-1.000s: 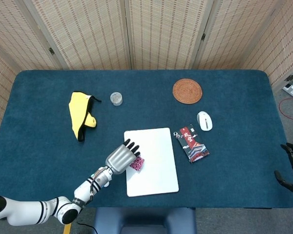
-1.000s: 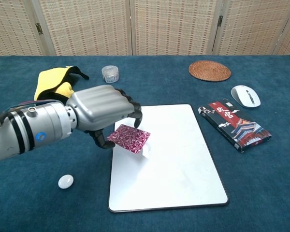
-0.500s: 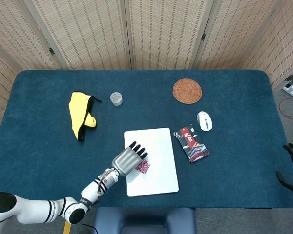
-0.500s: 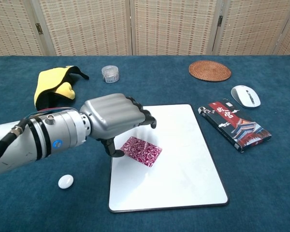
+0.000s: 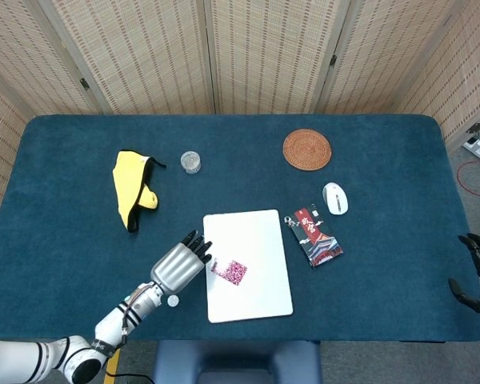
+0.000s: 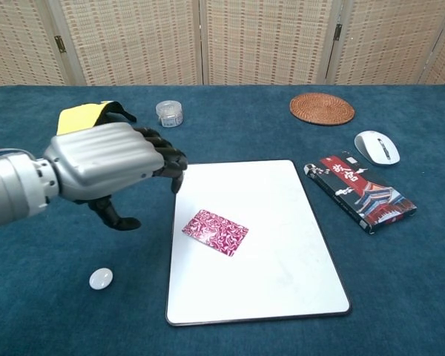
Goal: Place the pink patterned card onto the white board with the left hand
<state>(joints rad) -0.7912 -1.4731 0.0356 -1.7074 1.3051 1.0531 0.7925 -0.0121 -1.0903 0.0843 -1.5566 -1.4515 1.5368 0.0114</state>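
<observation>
The pink patterned card lies flat on the left half of the white board, free of any hand. My left hand hovers just left of the board's left edge, apart from the card, fingers spread and holding nothing. My right hand shows only at the far right edge of the head view, off the table, with its fingers partly spread and empty.
A yellow cloth and a small clear jar sit at the back left. A woven coaster, a white mouse and a red patterned box lie right of the board. A small white pebble rests near the front left.
My left hand has let go of the card, which now lies flat on the board. The hand has drawn back to the left, off the board. The right hand has barely moved.
</observation>
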